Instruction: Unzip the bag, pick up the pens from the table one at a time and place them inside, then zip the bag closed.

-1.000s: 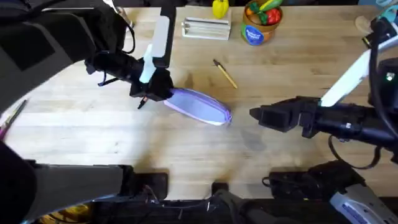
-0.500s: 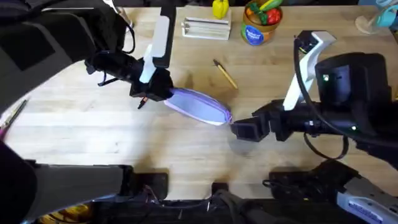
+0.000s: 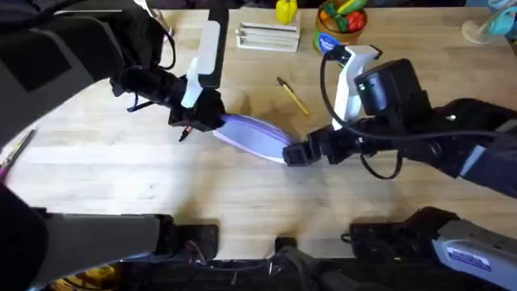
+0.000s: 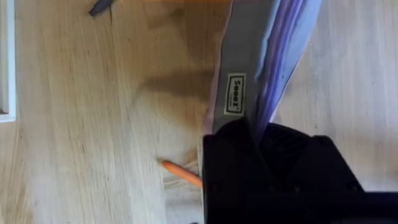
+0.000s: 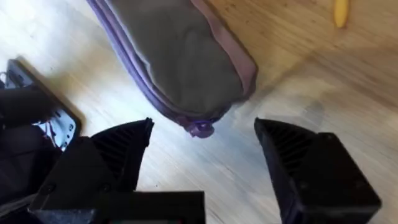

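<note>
While the table (image 3: 121,186) holds the bag (image 3: 254,136) slanting across its middle, the left gripper (image 3: 202,113) pinches the bag's far end tight. The right gripper (image 5: 202,162) is moving in at the bag's other end, jaws wide, with the small zip pull (image 5: 201,129) right between them. A yellowish pen (image 3: 292,96) lies just past the bag.

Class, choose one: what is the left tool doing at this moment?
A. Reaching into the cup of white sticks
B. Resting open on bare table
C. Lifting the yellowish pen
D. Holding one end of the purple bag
D: the left tool is shut on one end of the bag, whose fabric enters its fingers in the left wrist view.
</note>
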`<state>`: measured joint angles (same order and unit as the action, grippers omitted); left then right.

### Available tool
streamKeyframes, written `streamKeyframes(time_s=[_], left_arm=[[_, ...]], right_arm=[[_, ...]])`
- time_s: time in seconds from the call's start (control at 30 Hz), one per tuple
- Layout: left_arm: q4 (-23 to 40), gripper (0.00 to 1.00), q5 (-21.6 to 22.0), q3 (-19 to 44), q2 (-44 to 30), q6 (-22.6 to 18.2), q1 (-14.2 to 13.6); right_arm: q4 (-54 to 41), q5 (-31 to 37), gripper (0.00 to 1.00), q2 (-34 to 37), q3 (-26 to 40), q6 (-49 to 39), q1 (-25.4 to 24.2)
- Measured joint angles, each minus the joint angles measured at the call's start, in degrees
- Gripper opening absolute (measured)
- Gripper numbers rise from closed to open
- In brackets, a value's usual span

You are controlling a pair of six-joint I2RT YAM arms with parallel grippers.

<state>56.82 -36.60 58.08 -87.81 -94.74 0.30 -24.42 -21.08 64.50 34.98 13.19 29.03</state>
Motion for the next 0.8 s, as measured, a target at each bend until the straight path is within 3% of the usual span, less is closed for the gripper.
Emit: streamKeyframes(time_s=[0.13, 0.33, 0.53, 0.8], left_arm=[[0.00, 0.042, 0.00, 0.00, 0.00, 0.00, 0.00], [0.00, 0.042, 0.00, 0.00, 0.00, 0.02, 0.00], [0.00, 0.042, 0.00, 0.00, 0.00, 0.02, 0.00], [0.20, 0.042, 0.02, 0.00, 0.00, 0.00, 0.00]], right_arm=[[2.98, -2.33, 0.938, 4.19, 0.00, -0.48, 1.08], [4.00, -4.33, 0.855, 5.15, 0.00, -0.83, 1.23], [5.49, -4.87, 0.527, 5.15, 0.00, -1.19, 1.23], [2.99, -4.68, 0.343, 5.15, 0.00, -1.20, 1.21]])
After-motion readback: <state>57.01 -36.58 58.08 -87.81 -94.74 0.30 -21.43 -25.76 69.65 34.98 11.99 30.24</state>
